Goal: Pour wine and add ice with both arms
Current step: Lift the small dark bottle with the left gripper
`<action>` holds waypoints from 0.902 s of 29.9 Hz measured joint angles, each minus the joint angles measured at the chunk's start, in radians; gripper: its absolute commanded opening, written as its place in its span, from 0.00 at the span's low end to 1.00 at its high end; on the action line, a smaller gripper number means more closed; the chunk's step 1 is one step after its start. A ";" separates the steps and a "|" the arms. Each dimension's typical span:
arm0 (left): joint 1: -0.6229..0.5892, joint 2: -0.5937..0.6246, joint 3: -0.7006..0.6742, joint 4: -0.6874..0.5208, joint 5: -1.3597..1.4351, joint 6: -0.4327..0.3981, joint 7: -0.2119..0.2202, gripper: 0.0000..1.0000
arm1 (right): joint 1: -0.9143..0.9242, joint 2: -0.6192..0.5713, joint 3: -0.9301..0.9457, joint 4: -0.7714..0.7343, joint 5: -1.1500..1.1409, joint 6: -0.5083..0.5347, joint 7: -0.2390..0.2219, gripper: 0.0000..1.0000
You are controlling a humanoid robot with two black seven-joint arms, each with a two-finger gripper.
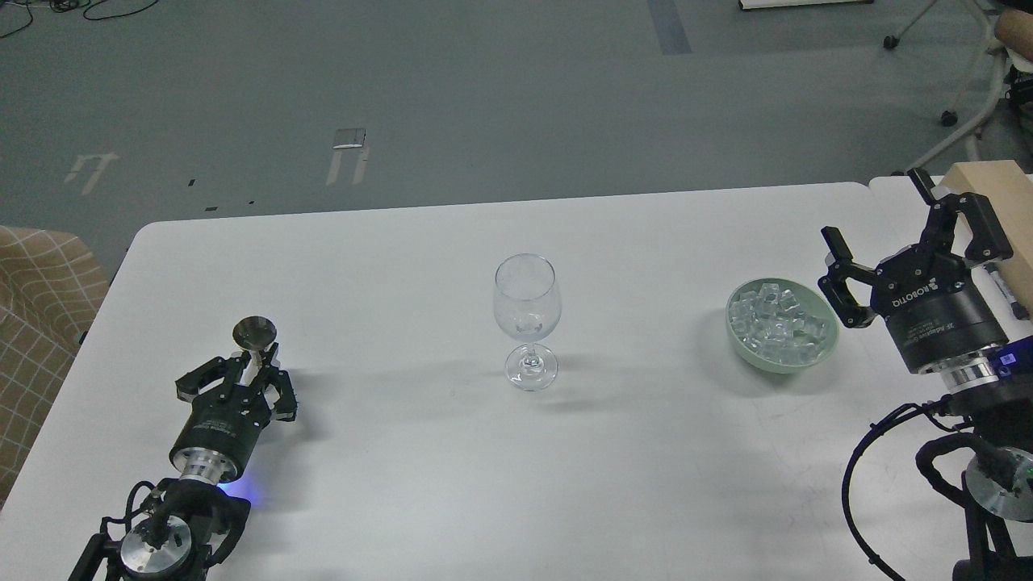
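Observation:
A clear stemmed wine glass stands upright at the middle of the white table; it looks empty. My left arm's gripper, at the near left, is shut on the stem of a small metal cup. No wine shows, and what the cup holds cannot be told. The ice, many small clear cubes, fills a pale green bowl at the right. My right arm's gripper stands open just right of the bowl, with nothing between its fingers.
A light wooden block sits at the table's far right edge behind my right gripper, with a marker beside it. A checkered seat stands off the table's left edge. Grey floor lies beyond the table's far edge.

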 measured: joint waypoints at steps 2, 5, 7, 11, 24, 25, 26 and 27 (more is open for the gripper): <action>0.000 0.000 -0.001 0.000 0.000 0.000 0.000 0.26 | -0.002 0.000 0.000 0.000 0.000 0.000 0.000 1.00; 0.000 0.000 -0.003 0.000 -0.001 0.000 0.001 0.26 | -0.005 0.000 0.000 0.000 0.000 0.000 0.000 1.00; 0.000 0.001 -0.003 0.000 -0.001 0.000 0.002 0.25 | -0.006 0.000 0.000 0.000 0.000 0.000 0.000 1.00; 0.000 0.002 -0.002 0.000 -0.002 0.000 0.002 0.25 | -0.008 0.000 0.001 0.000 0.000 0.000 0.000 1.00; -0.020 -0.003 -0.001 0.005 -0.004 0.017 0.002 0.18 | -0.017 0.000 0.000 0.000 0.000 0.000 0.001 1.00; -0.023 -0.003 -0.001 0.007 -0.005 0.017 0.002 0.18 | -0.017 0.000 0.000 0.001 0.000 0.000 0.001 1.00; -0.026 -0.003 -0.001 0.009 -0.005 0.017 0.002 0.18 | -0.017 0.000 0.000 0.001 0.000 0.000 0.001 1.00; -0.029 -0.002 -0.001 0.011 -0.005 0.017 0.002 0.18 | -0.017 0.000 0.000 0.001 0.000 0.000 0.001 1.00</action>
